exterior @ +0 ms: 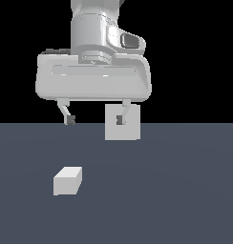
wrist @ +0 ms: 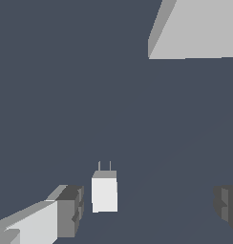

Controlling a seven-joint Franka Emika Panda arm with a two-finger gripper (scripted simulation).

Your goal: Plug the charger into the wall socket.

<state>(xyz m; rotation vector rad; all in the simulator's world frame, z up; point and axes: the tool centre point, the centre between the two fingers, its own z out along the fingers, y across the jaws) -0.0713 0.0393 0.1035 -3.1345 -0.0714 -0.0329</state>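
The charger [exterior: 68, 180] is a small white block lying on the dark grey floor, toward the exterior view's left and near the camera. In the wrist view the charger [wrist: 104, 192] shows two thin prongs at one end and lies close to one finger [wrist: 69, 210]. The wall socket [exterior: 122, 122] is an upright white square plate farther back; it also shows in the wrist view [wrist: 195, 31] as a large pale slab. My gripper [exterior: 94, 119] hangs open and empty above the floor, behind the charger; one fingertip overlaps the socket in the exterior view.
The dark grey floor [exterior: 175, 190] stretches across the lower half of the exterior view, with black background above it. Nothing else stands on it.
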